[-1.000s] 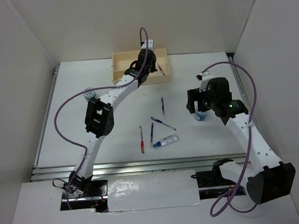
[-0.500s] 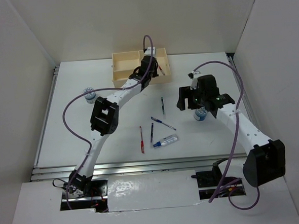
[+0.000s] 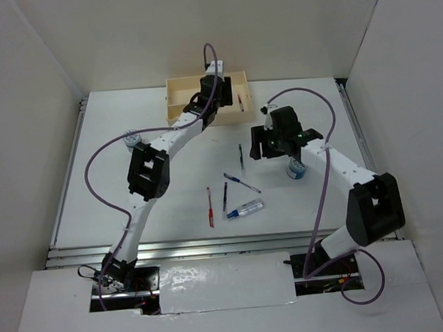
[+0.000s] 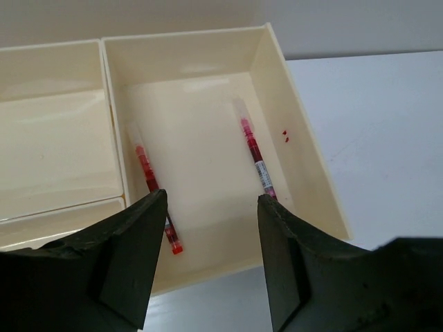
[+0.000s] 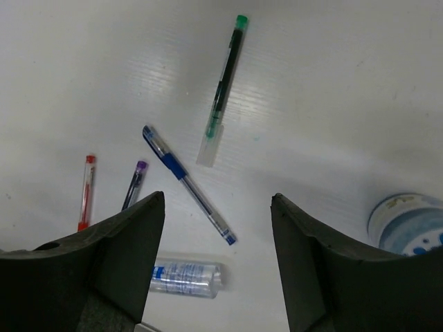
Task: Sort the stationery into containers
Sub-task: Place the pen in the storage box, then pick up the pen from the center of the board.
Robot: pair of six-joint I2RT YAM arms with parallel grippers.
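Note:
The cream box [image 4: 304, 155] has two red pens in its large compartment, one on the left [image 4: 147, 175] and one on the right [image 4: 255, 153]. My left gripper [image 4: 212, 200] hovers open above that compartment's near wall and holds nothing. My right gripper [image 5: 218, 197] is open over the loose stationery on the table: a green-capped pen [image 5: 223, 86], a blue pen [image 5: 187, 183], a purple-tipped pen [image 5: 134, 183], a red pen [image 5: 86, 190] and a clear tube [image 5: 185, 277]. A blue-and-white cylinder [image 5: 408, 221] stands to its right. A second cylinder [image 3: 132, 140] sits far left.
The box [image 3: 183, 97] lies at the table's far edge with the left arm [image 3: 148, 174] stretched across to it. The two smaller compartments [image 4: 55, 138] hold nothing that I can see. White walls close in the table on three sides.
My left gripper's jaws have opened above the box. My right arm has swung left, away from the cylinder and over the pens in the middle, and its jaws have narrowed a little.

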